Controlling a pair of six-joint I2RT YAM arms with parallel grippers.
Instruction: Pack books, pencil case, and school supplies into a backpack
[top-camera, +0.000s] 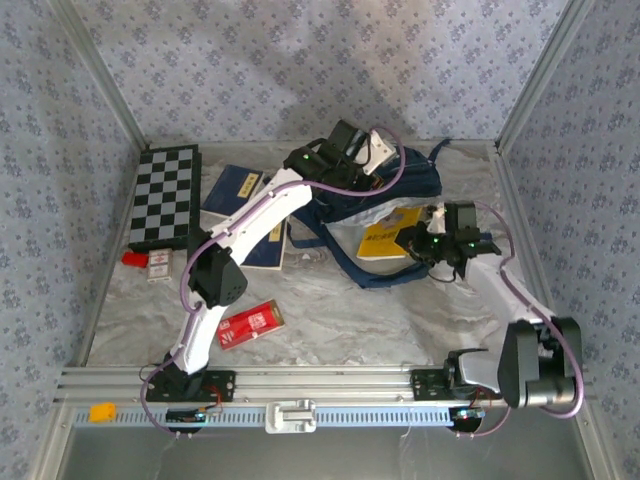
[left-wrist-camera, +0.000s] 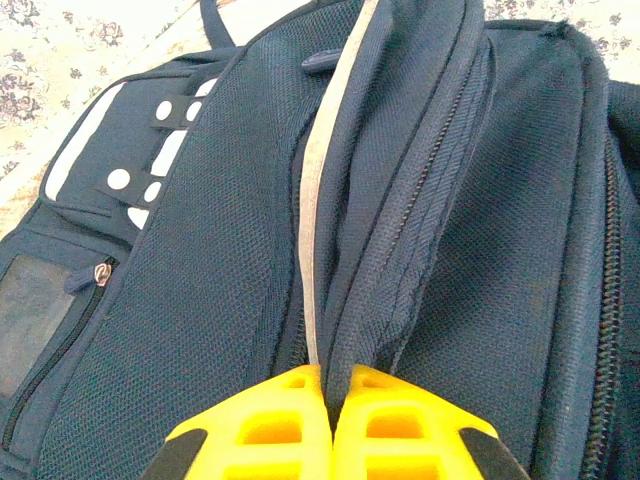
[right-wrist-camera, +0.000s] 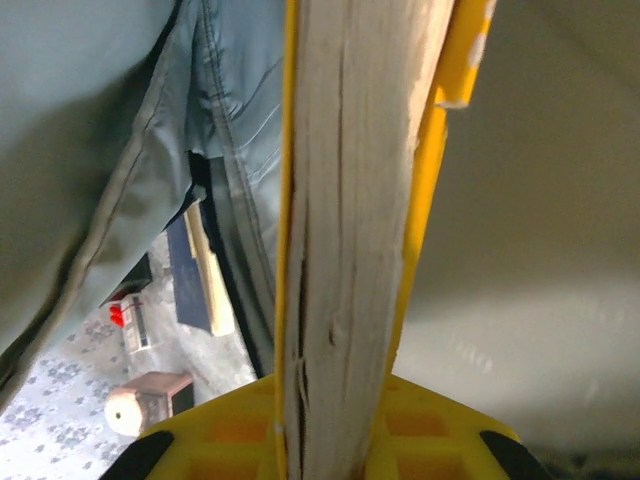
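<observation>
On the marbled table (top-camera: 350, 320) the backpack (top-camera: 425, 185) lies toward the back, likely limp, its soft rim fold pinched by the left gripper (left-wrist-camera: 330, 400), while the right gripper (right-wrist-camera: 335, 425) clamps the thick, probably stiff yellow book (right-wrist-camera: 350, 200) edge-on at the bag's mouth.

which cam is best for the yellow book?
Top external: the yellow book shows its cover at the backpack opening, with the right gripper gripping its edge. Right wrist gives its page edge up close, clamped between yellow fingers. Left wrist faces the backpack's outer fabric.
</observation>
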